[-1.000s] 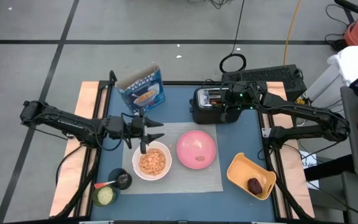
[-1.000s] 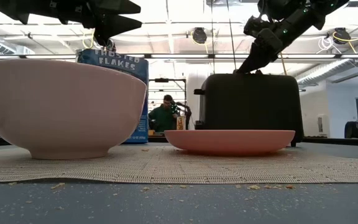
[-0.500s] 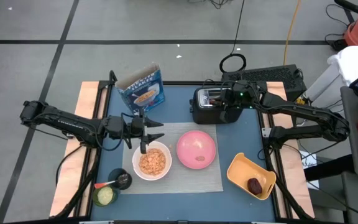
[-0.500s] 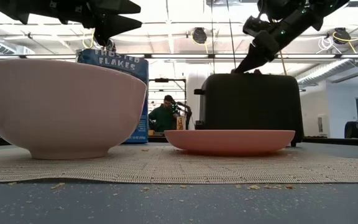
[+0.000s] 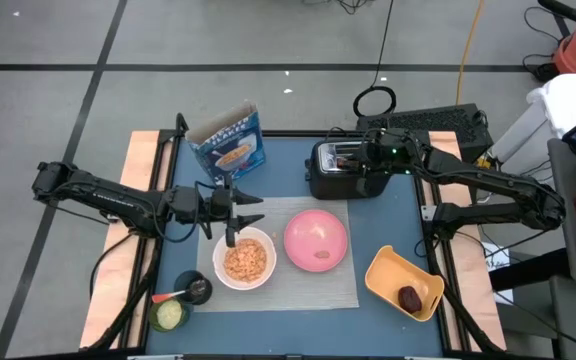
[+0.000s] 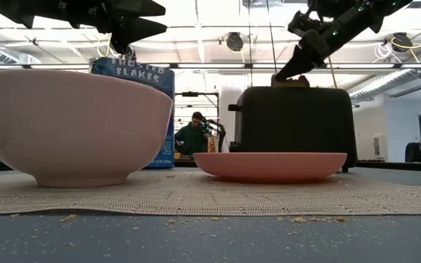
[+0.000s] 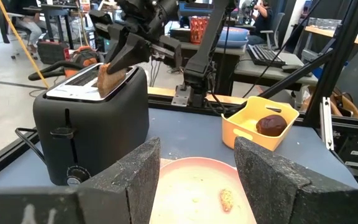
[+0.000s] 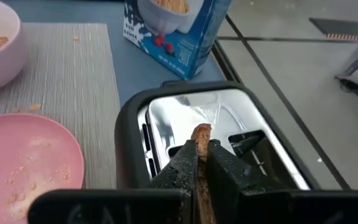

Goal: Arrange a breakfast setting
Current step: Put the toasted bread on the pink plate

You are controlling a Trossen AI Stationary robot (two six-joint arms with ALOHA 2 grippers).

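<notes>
My right gripper is over the black toaster at the table's far side, shut on a brown toast slice that stands in a slot. My left gripper is open and empty above the far rim of the white bowl, which holds cereal. The bowl and the pink plate rest on the grey mat. A dark red fruit lies in the yellow dish. A spoon lies by a small dark cup at the near left. My right gripper pinches the toast's upper edge between its two fingers, coming from above at a slant from the table's right. The toast stands nearly upright. Its top shows above the toaster and its lower part is still in the slot.
A blue cereal box stands at the far left, behind the mat. A small green-filled cup sits at the near left corner. Crumbs lie on the plate and mat. A person sits in the room beyond the table.
My right gripper has gone up a little from the toaster's top, now shut, and has drawn the toast partly out of the slot, so its top now shows above the toaster. The left arm has kept still.
</notes>
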